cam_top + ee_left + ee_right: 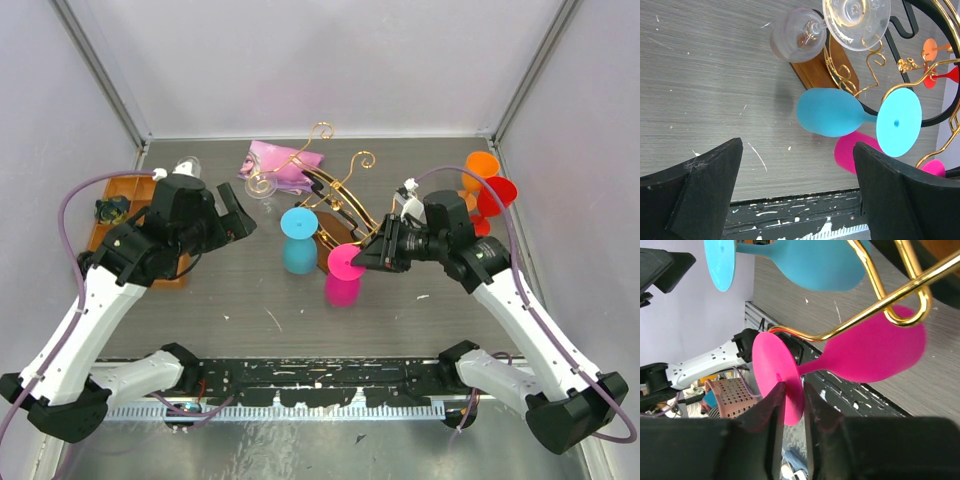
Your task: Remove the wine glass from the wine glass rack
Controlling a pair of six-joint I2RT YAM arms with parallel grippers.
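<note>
Right pincer (793,392): I have it pinching the foot of the pink glass (875,352), which hangs on the rack (336,236). Left pincer (797,150): wide apart, empty, over the surface (700,75).

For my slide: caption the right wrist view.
Right gripper pinches the foot of the pink wine glass hanging on the gold rack.

A grey wood-grain table (250,300) sits between pale lilac walls (330,60), with metal posts (105,70) at the corners and even light.
</note>
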